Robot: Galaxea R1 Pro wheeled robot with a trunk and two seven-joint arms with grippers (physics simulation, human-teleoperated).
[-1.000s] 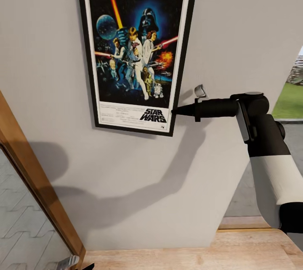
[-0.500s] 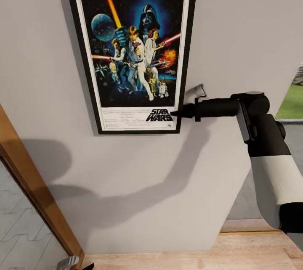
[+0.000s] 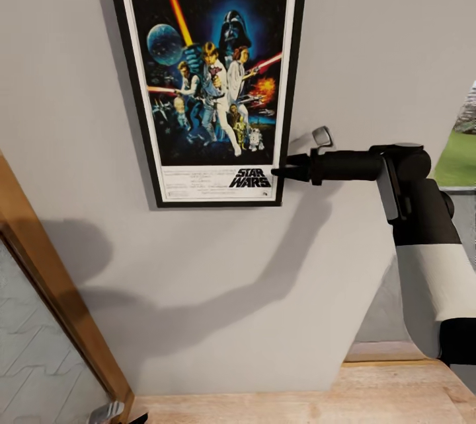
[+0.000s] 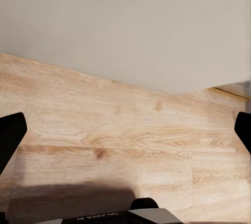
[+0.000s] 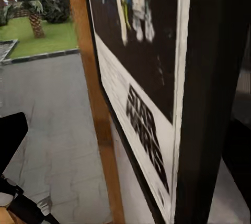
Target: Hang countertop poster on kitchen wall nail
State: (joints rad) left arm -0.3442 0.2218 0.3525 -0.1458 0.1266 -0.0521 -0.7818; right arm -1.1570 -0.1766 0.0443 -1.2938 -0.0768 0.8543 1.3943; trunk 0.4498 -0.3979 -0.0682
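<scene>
Your right gripper [image 3: 281,173] is open around the lower right edge of the poster's frame, just beside the "STAR WARS" logo, the arm reaching in level from the side. The earlier hold reads as deliberate: a grip on the side edge keeps the fingers off the face and lets you press the back flat to the wall [image 3: 370,41] while steering the top toward a nail. The poster sits high on the wall, upright or very nearly so, its shadow thin along the left edge, so it looks close against the surface.

What you cannot settle from here is the nail. It would be behind the top of the frame, and that top edge runs almost to the limit of the head view. Whether the poster is hooked is not shown. A small grey part [image 3: 322,136] above the gripper is part of the gripper.

The right wrist view gives the logo [image 5: 146,130] at a steep angle, blurred, with a wooden post [image 5: 94,98] behind it.

Your left gripper [image 4: 125,140] has its dark fingertips spread wide with nothing between them, over the wooden floor [image 4: 125,130].
</scene>
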